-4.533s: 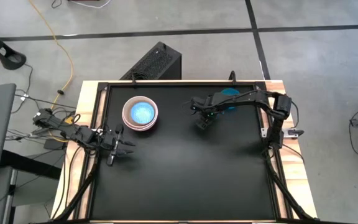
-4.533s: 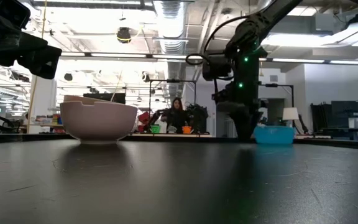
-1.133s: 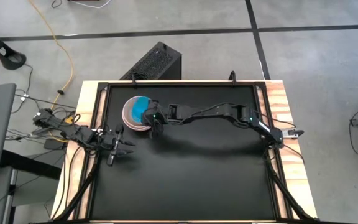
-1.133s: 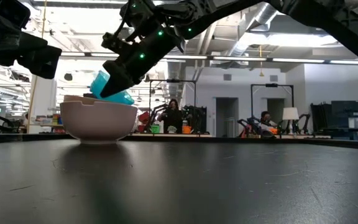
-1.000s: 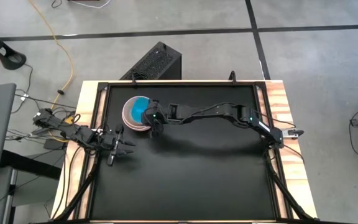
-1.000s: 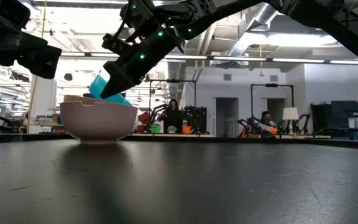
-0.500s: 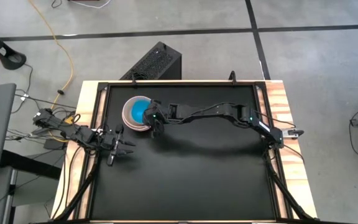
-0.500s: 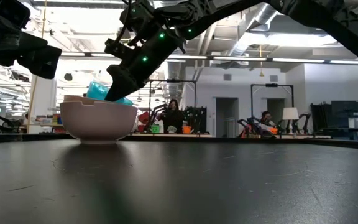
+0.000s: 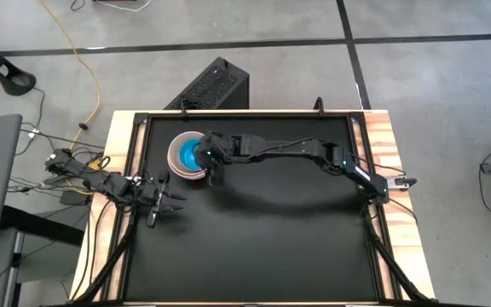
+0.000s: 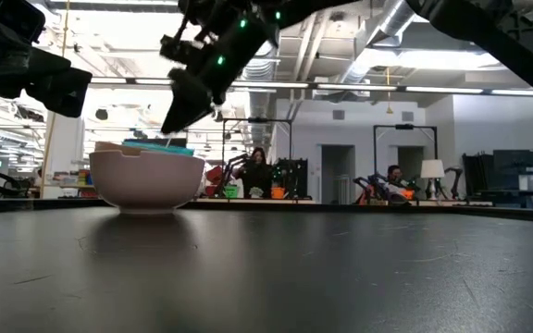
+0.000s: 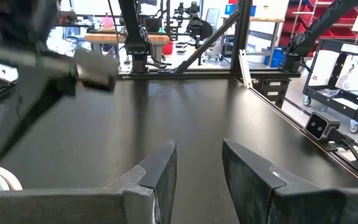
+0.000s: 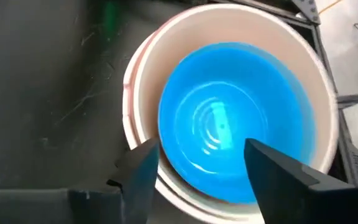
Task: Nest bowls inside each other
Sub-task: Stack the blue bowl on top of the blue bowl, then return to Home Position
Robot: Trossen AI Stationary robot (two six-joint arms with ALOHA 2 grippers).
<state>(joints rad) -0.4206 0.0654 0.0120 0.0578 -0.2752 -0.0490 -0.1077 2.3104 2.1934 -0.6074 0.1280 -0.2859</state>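
The bowls stand nested in one stack (image 9: 191, 155) at the table's far left. The outermost one (image 10: 146, 180) rests on its base. A cream bowl's rim (image 12: 241, 18) and a pink rim (image 12: 128, 81) ring the teal-blue bowl (image 12: 229, 137), which lies level on top, its rim (image 10: 160, 143) just above the stack. My right gripper (image 12: 197, 171) hangs open a little above that bowl's right side, slanting down, with nothing between its fingers. My left gripper (image 11: 197, 174) waits open and level near the left edge (image 9: 164, 205).
The black tabletop (image 9: 271, 239) spreads out to the right of the stack and toward the near edge. A black box (image 9: 214, 85) stands on the floor beyond the far edge. A person (image 10: 262, 171) sits far off in the room behind.
My right gripper has opened and let go of the teal-blue bowl, then risen a little. The bowl, held tilted over the stack a second ago, has dropped in and now lies level inside the other bowls.
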